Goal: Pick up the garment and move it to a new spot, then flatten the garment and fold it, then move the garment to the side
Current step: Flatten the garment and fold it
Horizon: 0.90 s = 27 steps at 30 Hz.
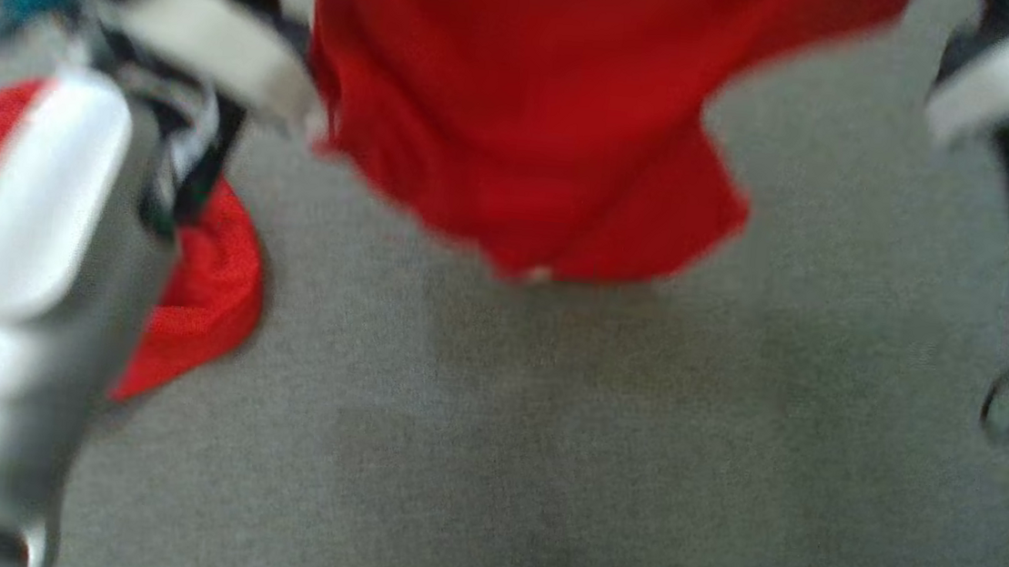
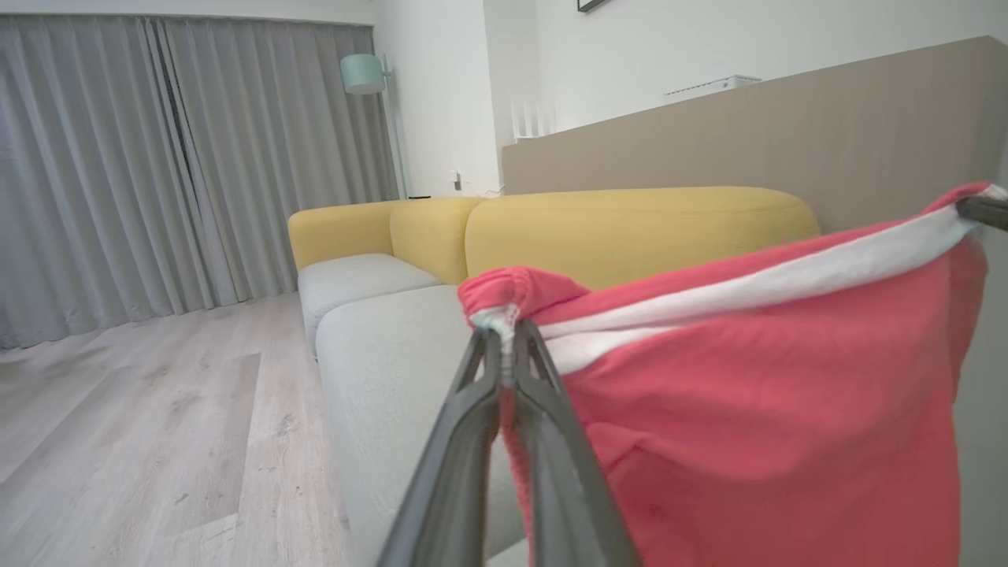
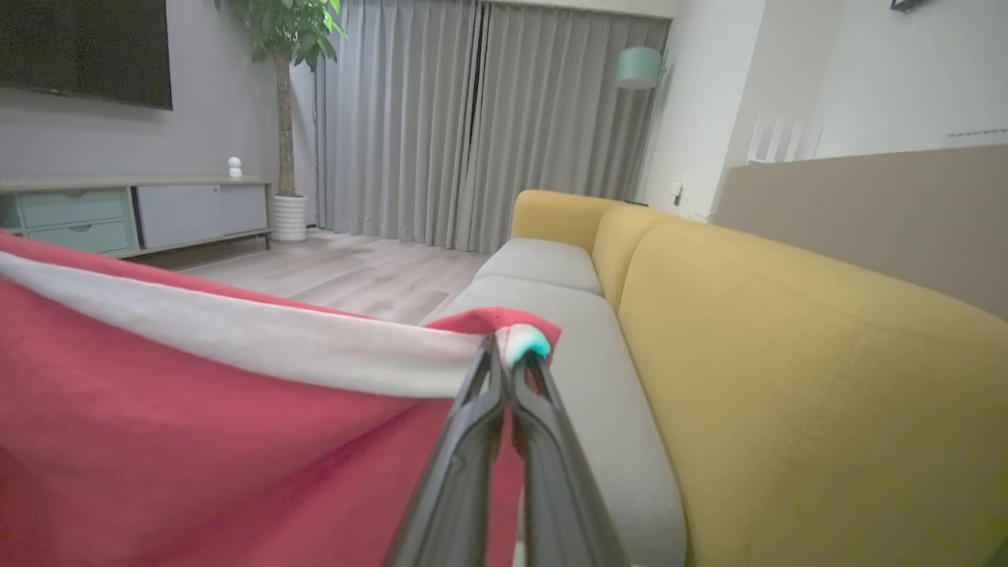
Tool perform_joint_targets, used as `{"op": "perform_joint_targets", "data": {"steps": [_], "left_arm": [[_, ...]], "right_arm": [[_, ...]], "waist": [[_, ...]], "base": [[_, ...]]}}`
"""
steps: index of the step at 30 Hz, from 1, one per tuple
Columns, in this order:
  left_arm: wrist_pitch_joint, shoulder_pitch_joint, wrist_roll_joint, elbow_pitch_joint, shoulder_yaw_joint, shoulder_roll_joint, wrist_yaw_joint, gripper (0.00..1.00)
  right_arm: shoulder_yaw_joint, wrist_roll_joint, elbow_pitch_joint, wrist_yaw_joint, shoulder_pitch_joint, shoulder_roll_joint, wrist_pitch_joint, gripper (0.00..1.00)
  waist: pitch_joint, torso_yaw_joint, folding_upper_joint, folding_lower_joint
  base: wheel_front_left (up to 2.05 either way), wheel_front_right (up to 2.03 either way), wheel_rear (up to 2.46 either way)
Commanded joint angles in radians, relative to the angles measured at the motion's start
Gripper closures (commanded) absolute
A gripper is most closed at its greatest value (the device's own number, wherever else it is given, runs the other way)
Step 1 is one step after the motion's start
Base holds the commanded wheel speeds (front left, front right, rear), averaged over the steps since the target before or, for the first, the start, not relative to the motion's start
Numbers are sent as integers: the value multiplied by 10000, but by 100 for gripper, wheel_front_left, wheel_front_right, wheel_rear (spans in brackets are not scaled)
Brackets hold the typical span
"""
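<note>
Garment (image 2: 748, 409) hangs downward, top edge stretched sideways, left fingers (image 2: 457, 472) and right fingers (image 3: 468, 472) pinching its corners.

left pincer (image 2: 505, 332) and right pincer (image 3: 508, 352), raised apart, each clamp the garment (image 2: 748, 394).

The garment (image 2: 748, 378) is soft red cloth, matt and slightly fuzzy, with a smoother white cloth edge along its top. The left gripper (image 2: 504, 335) and the right gripper (image 3: 506, 354) have dark fingers that look like smooth, matt plastic. The left forearm (image 1: 37, 197) has a glossy white shell over smooth silvery casing. The sofa seat (image 1: 544, 461) is grey woven cloth, matt and finely grained. The sofa back (image 3: 787, 354) is yellow cloth, also matt. The floor (image 2: 118, 441) is pale wood planks with a faint sheen. The curtains (image 2: 157, 157) are grey pleated cloth.
</note>
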Motion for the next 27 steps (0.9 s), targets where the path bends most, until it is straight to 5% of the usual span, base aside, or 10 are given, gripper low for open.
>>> {"op": "perform_joint_targets", "data": {"steps": [1, 6, 11, 20, 27], "left_arm": [[-191, -1035, 126, 129, 484, 296, -59, 100], [-1416, -3350, 356, 2153, 733, -98, -205, 100], [-2793, -4693, 387, 3718, 759, -817, -282, 100], [-3763, -3787, 224, 5597, 140, -1481, -716, 100], [-3995, -1656, -142, 6174, -471, -1573, -902, 100]], "right_arm": [[78, -65, 201, -7, -952, 27, -370, 100], [-303, -730, 2773, -7, -3845, 320, -2140, 100], [-858, -1274, 4548, -7, -5137, 480, -3354, 100], [-33, -1065, 7003, -7, -4034, 183, -3392, 100], [1981, 396, 8004, -7, -2382, -488, -2113, 100]], "waist": [[951, -2, 0, -4], [1657, -1, 0, -4], [2043, 144, 0, -4], [2001, 332, 0, -4], [1411, 603, 0, -4]], "base": [[0, 0, 0], [0, 0, 0], [0, 0, 0], [0, 0, 0], [0, 0, 0]]}}
